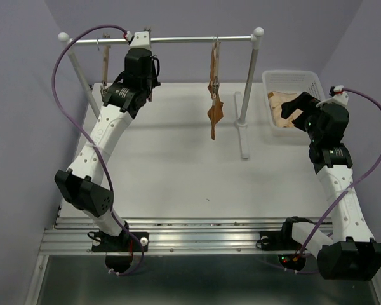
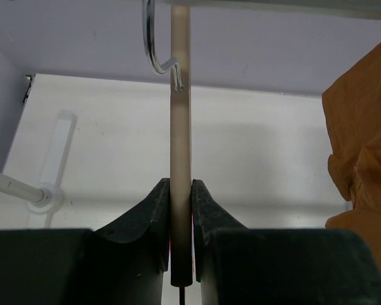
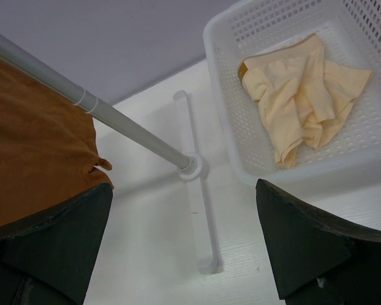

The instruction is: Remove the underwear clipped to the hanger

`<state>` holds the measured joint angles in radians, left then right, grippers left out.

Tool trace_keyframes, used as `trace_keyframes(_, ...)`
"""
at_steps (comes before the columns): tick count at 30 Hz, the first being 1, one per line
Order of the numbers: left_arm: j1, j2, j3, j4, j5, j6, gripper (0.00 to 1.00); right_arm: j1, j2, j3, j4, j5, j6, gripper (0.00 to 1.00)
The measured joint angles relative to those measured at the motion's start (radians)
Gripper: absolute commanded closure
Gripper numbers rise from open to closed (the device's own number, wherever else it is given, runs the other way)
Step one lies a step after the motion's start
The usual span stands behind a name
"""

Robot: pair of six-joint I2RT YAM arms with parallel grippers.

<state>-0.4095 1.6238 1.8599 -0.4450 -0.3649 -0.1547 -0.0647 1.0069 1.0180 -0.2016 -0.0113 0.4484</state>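
The pale beige underwear [image 3: 298,95] lies crumpled in the white basket [image 3: 211,51] at the right of the table; it also shows in the top view [image 1: 279,105]. My right gripper [image 3: 183,190] is open and empty, just in front of the basket [image 1: 292,75]; in the top view the right gripper [image 1: 293,108] is at the basket's near side. My left gripper [image 2: 180,190] is shut on the light-wood bar of the hanger [image 2: 180,127], whose silver hook [image 2: 153,47] hangs on the rail. No fabric shows on that bar. In the top view the left gripper [image 1: 146,60] is up by the rail's left part.
Rust-orange underwear [image 1: 214,105] hangs toward the rail's right end, close to the right of the held hanger [image 2: 362,159] and left of my right gripper [image 3: 32,146]. Another hanger [image 1: 105,63] hangs at the far left. The rail [image 1: 190,39], right post [image 1: 247,82] and its foot [image 3: 200,216] stand nearby.
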Motion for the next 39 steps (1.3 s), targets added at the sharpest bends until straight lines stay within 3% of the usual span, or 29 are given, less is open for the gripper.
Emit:
trace_keyframes(13, 0.0, -0.19, -0.123, 0.059, 0.061, 0.035, 1.0, 0.0, 0.0, 0.0, 0.0, -0.027, -0.007, 0.0)
trace_keyframes(28, 0.001, -0.249, -0.213, 0.11, 0.089, 0.06, 1.0, 0.0, 0.002, 0.0, -0.001, -0.031, -0.014, 0.0)
trace_keyframes(39, 0.001, -0.36, -0.438, 0.177, 0.119, 0.064, 1.0, 0.0, 0.003, 0.0, -0.004, -0.039, -0.015, 0.0)
